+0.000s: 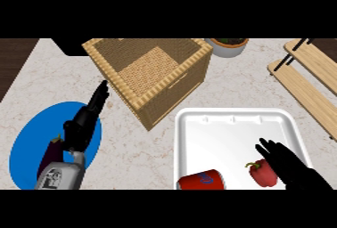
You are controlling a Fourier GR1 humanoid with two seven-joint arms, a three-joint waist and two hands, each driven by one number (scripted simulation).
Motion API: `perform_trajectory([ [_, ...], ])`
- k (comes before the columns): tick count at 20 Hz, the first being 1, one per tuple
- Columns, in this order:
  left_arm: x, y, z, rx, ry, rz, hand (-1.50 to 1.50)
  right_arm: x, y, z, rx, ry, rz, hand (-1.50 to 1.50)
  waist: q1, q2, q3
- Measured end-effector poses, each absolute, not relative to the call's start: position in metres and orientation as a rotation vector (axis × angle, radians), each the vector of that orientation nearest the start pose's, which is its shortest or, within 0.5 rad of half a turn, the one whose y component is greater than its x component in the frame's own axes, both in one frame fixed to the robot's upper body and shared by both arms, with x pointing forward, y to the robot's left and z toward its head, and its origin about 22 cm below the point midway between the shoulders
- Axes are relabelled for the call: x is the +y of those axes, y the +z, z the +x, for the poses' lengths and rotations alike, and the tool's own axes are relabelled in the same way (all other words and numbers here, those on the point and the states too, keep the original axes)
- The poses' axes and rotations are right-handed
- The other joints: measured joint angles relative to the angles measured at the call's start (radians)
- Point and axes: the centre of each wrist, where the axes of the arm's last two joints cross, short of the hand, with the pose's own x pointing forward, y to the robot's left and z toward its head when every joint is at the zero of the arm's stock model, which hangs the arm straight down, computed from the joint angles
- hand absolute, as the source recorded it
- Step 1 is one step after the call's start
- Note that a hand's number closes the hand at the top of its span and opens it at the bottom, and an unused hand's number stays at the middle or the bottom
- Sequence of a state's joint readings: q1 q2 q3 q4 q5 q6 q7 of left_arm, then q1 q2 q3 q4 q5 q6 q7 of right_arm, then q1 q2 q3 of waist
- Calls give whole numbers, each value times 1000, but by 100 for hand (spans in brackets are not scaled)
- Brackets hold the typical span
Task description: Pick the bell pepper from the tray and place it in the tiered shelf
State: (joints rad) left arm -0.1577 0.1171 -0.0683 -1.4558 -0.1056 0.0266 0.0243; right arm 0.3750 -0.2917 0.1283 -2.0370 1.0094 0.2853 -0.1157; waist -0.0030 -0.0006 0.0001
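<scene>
The red bell pepper [264, 174] lies in the white tray [197, 133] near its lower right corner, stem toward the red can [202, 181] that lies a little to its left; the right hand [289, 164] hovers just beside it, fingers straight and apart, holding nothing. To grasp it well, the hand should settle lower over the fruit's body and curl round its widest part, clear of the tray's rim, then carry it up and right toward the wooden tiered shelf [309, 84]. The left hand [85, 118] rests open over the blue plate [33, 142], beside the wicker basket [151, 71], out of the way.
</scene>
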Motion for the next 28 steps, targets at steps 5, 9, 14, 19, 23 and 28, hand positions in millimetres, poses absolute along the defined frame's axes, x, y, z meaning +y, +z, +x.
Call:
perform_trajectory([
  [5,226,13,281,-1575,-253,111,0,-273,50,153,-1349,1247,-718,-150,0,0,0],
  [9,224,12,282,-1576,-255,107,0,-271,38,165,-1341,1246,-722,-150,1,0,0],
  [14,221,22,285,-1575,-252,108,0,-275,31,164,-1329,1259,-709,-150,0,0,0],
  [19,225,16,284,-1578,-255,111,0,-279,16,177,-1317,1274,-694,-150,1,0,-1],
  [23,223,18,280,-1577,-255,108,0,-277,7,176,-1305,1303,-696,150,1,-2,-5],
  [28,223,14,278,-1576,-255,113,0,-279,7,173,-1305,1394,-736,150,0,-4,-10],
])
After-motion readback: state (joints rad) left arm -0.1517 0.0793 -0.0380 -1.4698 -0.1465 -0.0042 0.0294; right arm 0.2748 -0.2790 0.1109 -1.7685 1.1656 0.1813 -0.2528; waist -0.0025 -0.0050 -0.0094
